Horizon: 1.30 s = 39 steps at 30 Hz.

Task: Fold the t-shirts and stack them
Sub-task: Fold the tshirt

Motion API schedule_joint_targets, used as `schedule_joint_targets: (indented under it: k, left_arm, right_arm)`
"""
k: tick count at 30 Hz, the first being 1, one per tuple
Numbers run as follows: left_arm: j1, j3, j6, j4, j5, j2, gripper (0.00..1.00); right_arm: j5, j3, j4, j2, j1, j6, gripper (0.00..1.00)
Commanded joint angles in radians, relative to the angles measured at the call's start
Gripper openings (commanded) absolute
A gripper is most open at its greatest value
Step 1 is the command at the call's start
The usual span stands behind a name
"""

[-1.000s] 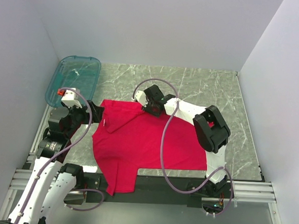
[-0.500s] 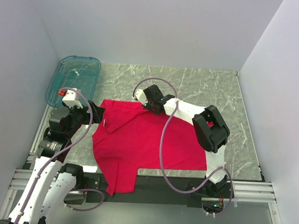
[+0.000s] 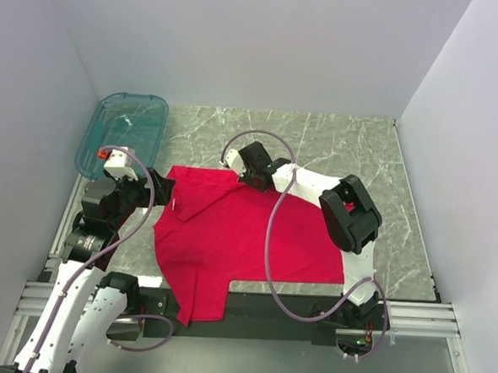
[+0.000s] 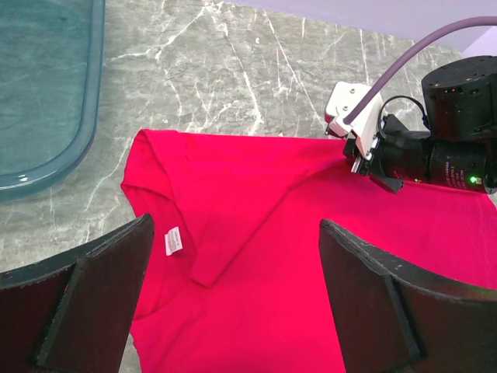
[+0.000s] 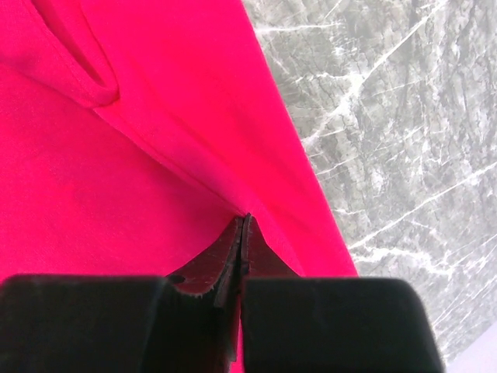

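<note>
**Cloth.** One red t-shirt lies flat at the centre of the top view on the marble table. Its collar points to the left of the frame. One sleeve trails over the near edge at lower left, and a flap along the upper edge is already turned in onto the body. The white neck label faces up, so the inside of the collar is exposed. The shirt is not yet folded; I judge the task to be at an early stage.

**Right gripper**. Its jaws are pressed together at the shirt's upper edge, just beside bare marble. A crease in the cloth runs straight into the tips, which suggests a thin pinch of fabric is caught there. Gripping at the edge rather than mid-panel would let that side be lifted and carried over without bunching the body.

**Left gripper**. Its jaws are spread wide and hold nothing. It hangs above the collar end, at the left of the top view, probably positioned to take or pin that end.

**Teal tub**. It sits at upper left, apart from the shirt and out of the working area.
</note>
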Motion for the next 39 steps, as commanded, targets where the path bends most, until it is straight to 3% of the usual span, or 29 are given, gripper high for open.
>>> schedule_joint_targets:
  k: [1,12,39]
  left_arm:
    - [0.003,0.0,0.014,0.043,0.017,0.001,0.93]
    - [0.003,-0.002,0.011,0.044,0.023,-0.002,0.92]
    - [0.002,-0.003,0.014,0.044,0.031,-0.005,0.93]
  right_arm:
    - [0.003,-0.005,0.016,-0.028,0.007,0.001,0.0]
    - [-0.062,-0.08,0.001,-0.115,0.005,-0.034,0.0]
    - [-0.143,-0.072,-0.086,-0.177,-0.001,-0.108,0.0]
